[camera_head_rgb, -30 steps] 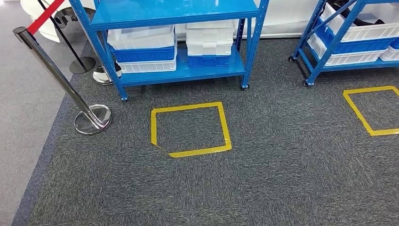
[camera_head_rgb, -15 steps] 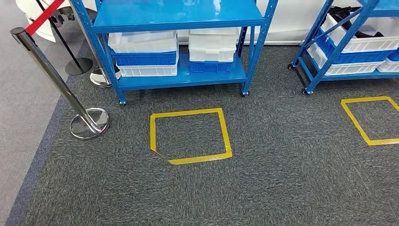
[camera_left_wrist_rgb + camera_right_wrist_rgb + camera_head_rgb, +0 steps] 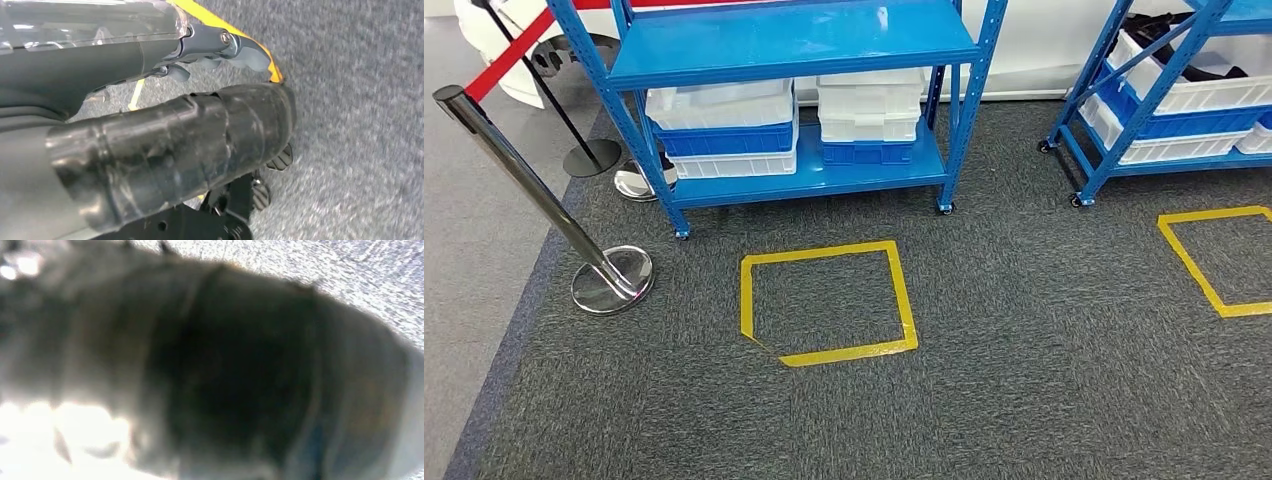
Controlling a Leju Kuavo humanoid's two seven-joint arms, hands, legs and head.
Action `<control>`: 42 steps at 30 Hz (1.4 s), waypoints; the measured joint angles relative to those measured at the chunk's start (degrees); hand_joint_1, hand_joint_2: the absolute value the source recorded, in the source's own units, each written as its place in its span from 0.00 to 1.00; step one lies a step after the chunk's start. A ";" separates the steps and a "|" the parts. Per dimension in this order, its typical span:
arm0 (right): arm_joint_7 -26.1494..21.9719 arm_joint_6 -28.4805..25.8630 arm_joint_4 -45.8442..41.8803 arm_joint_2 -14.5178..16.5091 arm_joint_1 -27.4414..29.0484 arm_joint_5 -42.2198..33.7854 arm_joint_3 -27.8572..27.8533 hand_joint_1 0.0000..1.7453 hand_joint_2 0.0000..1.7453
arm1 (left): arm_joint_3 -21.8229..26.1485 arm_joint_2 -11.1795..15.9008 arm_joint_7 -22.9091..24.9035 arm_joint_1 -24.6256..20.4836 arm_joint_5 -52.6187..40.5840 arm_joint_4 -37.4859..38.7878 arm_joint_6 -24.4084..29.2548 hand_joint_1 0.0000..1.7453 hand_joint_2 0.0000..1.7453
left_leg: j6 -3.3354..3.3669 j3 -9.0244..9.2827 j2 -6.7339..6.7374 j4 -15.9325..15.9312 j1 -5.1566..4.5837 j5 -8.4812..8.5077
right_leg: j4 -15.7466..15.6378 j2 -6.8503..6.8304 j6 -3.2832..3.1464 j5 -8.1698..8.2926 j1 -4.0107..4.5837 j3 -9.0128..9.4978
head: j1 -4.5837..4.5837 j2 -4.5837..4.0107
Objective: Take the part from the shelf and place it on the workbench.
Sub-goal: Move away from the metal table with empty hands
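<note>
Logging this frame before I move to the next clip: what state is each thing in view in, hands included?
Blue metal shelf rack: upright, on castors, top shelf bare.
White and blue plastic bins: stacked on the lower shelf.
Yellow tape square: flat on the carpet, nothing inside.
Chrome stanchion post: leaning in view, red belt attached.
Left hand: holds nothing visible; fingers unclear.
Right hand: too blurred to tell.

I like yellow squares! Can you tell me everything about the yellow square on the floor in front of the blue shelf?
The yellow square is an outline of flat yellow tape stuck on the dark grey carpet, just in front of the blue shelf. Its four strips frame bare carpet. It looks slightly skewed, and the near left corner is cut off slantwise. Nothing stands on it or touches it.
</note>
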 joint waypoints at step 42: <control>3.28 1.88 0.32 1.69 0.01 2.53 -0.04 0.00 1.00 | 0.26 0.03 0.34 0.57 0.37 0.00 -2.15 0.00 0.00 | 2.34 -0.70 0.23 -10.57 -0.16 9.73 | 0.94 0.30 1.74 -1.90 0.28 1.04 | 0.00 0.00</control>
